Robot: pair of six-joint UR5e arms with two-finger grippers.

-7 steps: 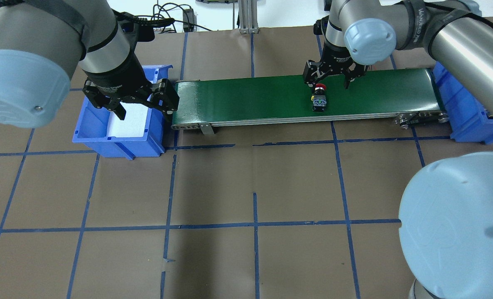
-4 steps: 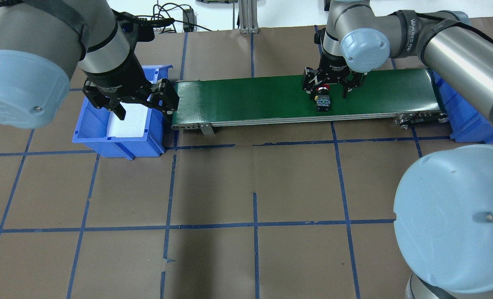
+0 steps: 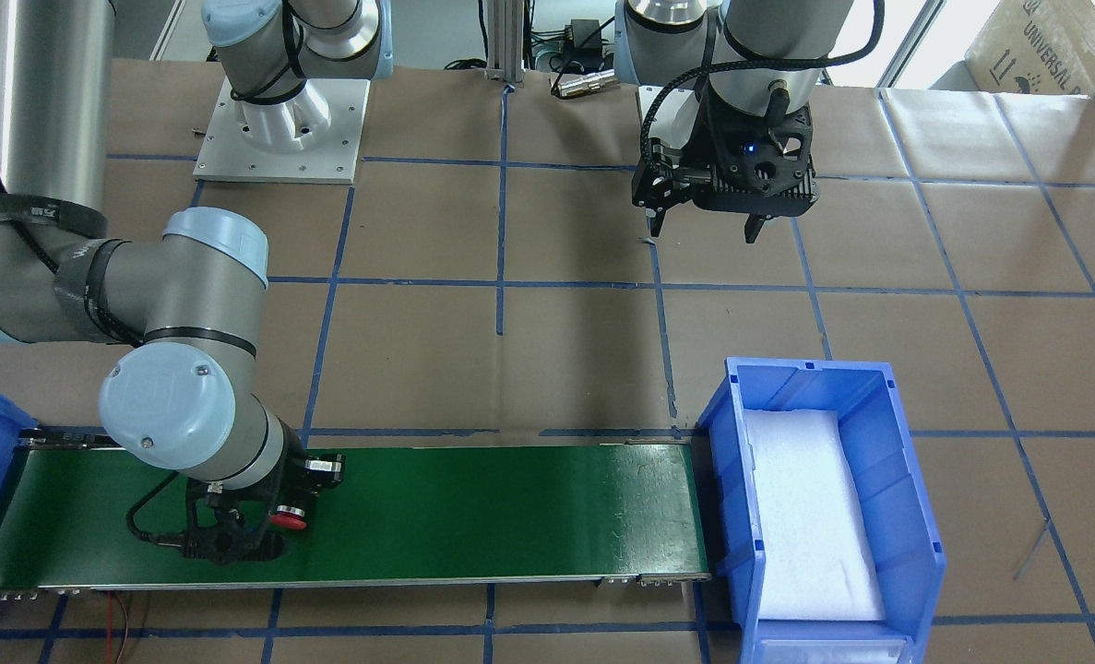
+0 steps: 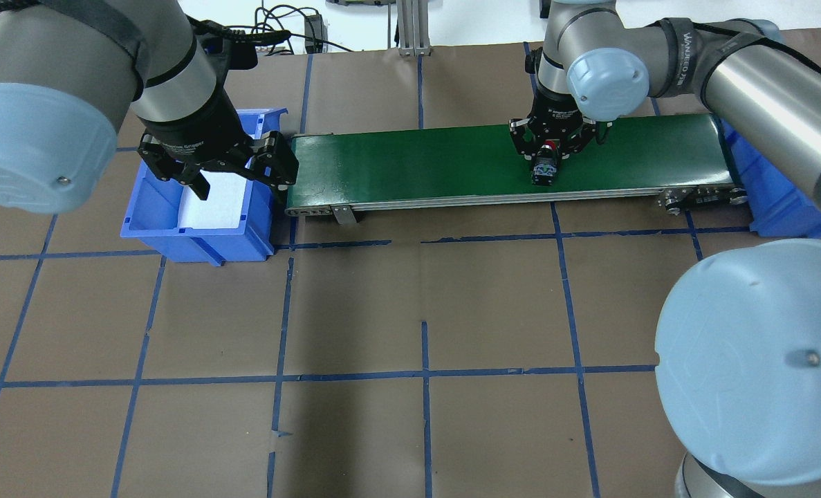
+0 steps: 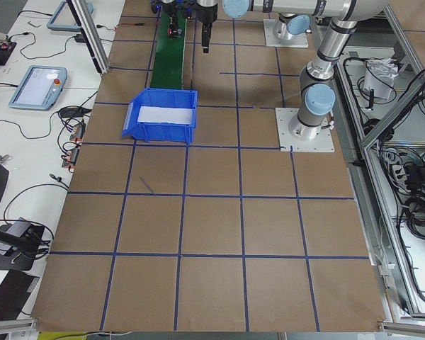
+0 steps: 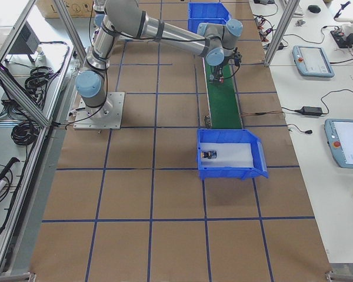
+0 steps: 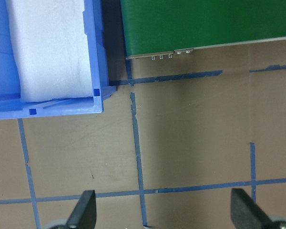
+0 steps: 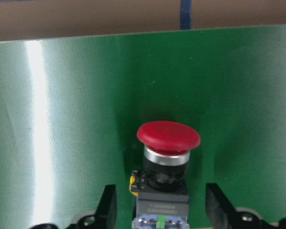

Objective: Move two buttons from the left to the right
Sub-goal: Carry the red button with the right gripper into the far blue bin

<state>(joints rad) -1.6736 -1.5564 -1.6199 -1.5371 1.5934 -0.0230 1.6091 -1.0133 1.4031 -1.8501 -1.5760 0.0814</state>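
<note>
The red mushroom-cap button [image 4: 543, 168] stands on the green conveyor belt [image 4: 417, 162], toward its right end. My right gripper [image 4: 547, 153] is low over it. In the right wrist view the button [image 8: 168, 136] sits between the two fingers [image 8: 108, 206], with a narrow gap on each side, so the gripper [image 8: 161, 210] is open around it. A small dark button [image 6: 209, 155] lies in the right blue bin [image 6: 247, 164]; I cannot make out its cap. My left gripper [image 4: 238, 178] is open and empty above the bare table.
The left bin [image 3: 916, 516] holds only a white foam pad [image 3: 805, 516]. The right bin [image 4: 777, 207] is mostly hidden behind my right arm. The belt [image 3: 473, 516] runs between the two bins. Blue tape lines cross the brown table [image 4: 424, 311].
My right gripper has come down over the red button and its jaws have narrowed around it. The button has drifted slightly right along the belt. The left arm has not moved.
</note>
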